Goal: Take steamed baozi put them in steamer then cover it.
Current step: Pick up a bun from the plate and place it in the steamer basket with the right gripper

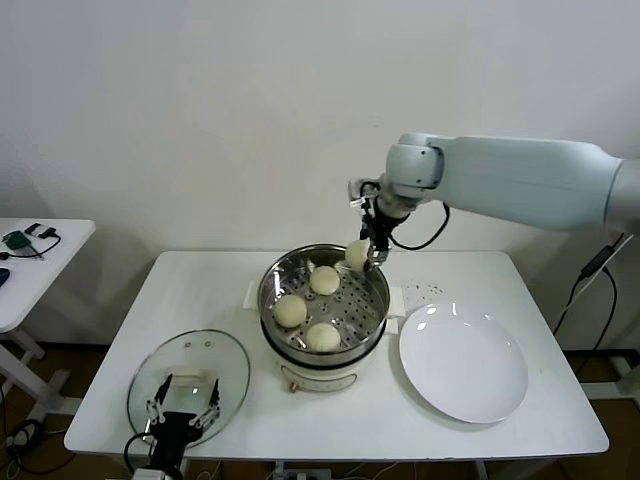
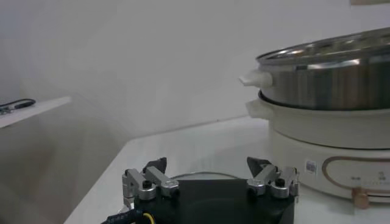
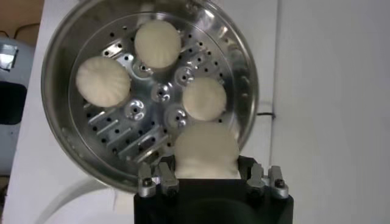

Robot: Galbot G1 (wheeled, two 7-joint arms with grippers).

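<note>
Four round cream-white dough buns (image 1: 290, 310); one shiny perforated steel steamer basket (image 1: 375, 310); one clear glass lid (image 1: 190, 365); one flat white plate (image 1: 463, 362).

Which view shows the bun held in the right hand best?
The right wrist view: the held bun fills the space between the right hand fingers, above the steamer. The head view shows it small at the steamer's far rim. The left wrist view misses it.

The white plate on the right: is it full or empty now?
Empty. The white plate is bare; three buns lie in the steamer, and the right tool holds the fourth bun over its rim.
</note>
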